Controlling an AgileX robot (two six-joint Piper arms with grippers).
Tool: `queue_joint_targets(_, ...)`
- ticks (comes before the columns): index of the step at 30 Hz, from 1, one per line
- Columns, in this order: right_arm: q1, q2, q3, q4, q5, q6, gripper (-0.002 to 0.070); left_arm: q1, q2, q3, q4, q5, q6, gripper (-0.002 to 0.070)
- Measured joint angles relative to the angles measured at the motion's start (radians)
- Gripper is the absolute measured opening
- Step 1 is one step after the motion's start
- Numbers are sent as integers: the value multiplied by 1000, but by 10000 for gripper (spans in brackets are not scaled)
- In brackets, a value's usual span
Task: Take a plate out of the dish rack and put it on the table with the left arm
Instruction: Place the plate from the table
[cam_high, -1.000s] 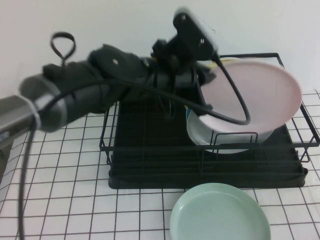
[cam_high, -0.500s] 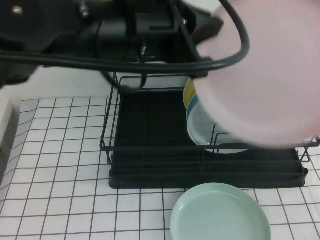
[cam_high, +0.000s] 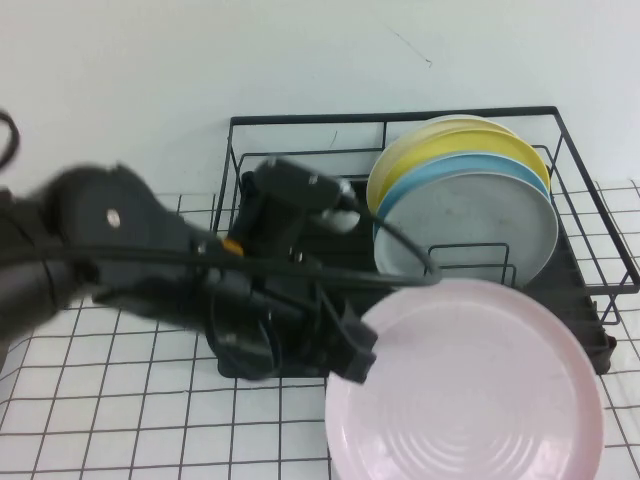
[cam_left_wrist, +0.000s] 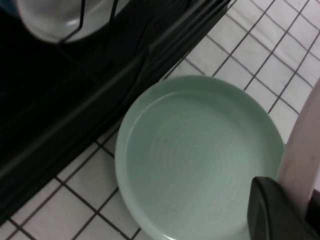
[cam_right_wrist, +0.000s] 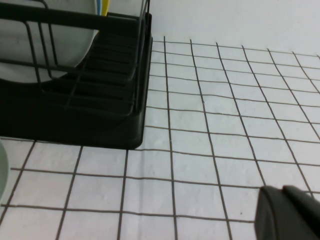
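Pink plate (cam_high: 470, 385): held at left rim by left gripper (cam_high: 352, 350), face up, in front of dish rack (cam_high: 420, 240), above table (cam_high: 120, 400). Jaws clamped on plate edge; one finger (cam_left_wrist: 272, 210) and pink rim visible in left wrist view. Mint-green plate (cam_left_wrist: 197, 157): flat on table just in front of rack, beneath pink plate. Rack holds upright grey plate (cam_high: 470, 225), blue plate (cam_high: 455, 165), yellow plate (cam_high: 440, 143). Right gripper (cam_right_wrist: 290, 212): low over table beside rack's end; jaws shut, empty.
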Motion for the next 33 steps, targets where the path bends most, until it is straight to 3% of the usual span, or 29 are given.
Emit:
queue_joint_targets(5, 0, 0, 0, 0, 0, -9, -3, 0, 45, 107, -57, -82, 9, 6)
queue_joint_targets(19, 0, 0, 0, 0, 0, -14, -3, 0, 245, 115, -103, -203, 10, 12)
queue_joint_targets(23, 0, 0, 0, 0, 0, -14, -3, 0, 264, 115, -134, -209, 10, 105)
queue_joint_targets(27, 0, 0, 0, 0, 0, -14, -3, 0, 264, 115, -155, -222, 10, 340)
queue_joint_targets(29, 0, 0, 0, 0, 0, -14, -3, 0, 264, 115, -165, -223, 10, 412)
queue_joint_targets(33, 0, 0, 0, 0, 0, -14, -3, 0, 261, 115, -180, -223, 12, 435)
